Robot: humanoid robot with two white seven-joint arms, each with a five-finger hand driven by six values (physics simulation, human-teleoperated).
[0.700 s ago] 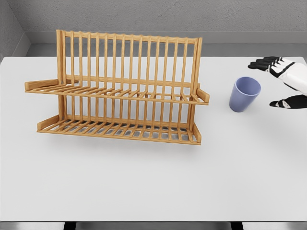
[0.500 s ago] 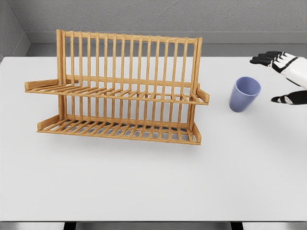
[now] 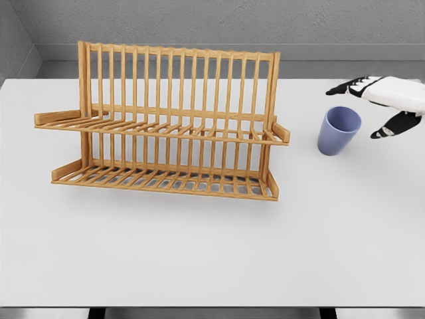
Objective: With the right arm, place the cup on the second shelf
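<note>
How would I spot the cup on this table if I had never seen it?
Start at the big wooden dish rack on the white table. Look just right of its right end: the cup stands there alone, open-topped. It is the only blue thing, beside the white robot hand.

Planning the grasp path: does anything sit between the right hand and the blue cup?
No. The right hand, fingers spread, hovers just right of the blue plastic cup with only bare white table between them.
</note>
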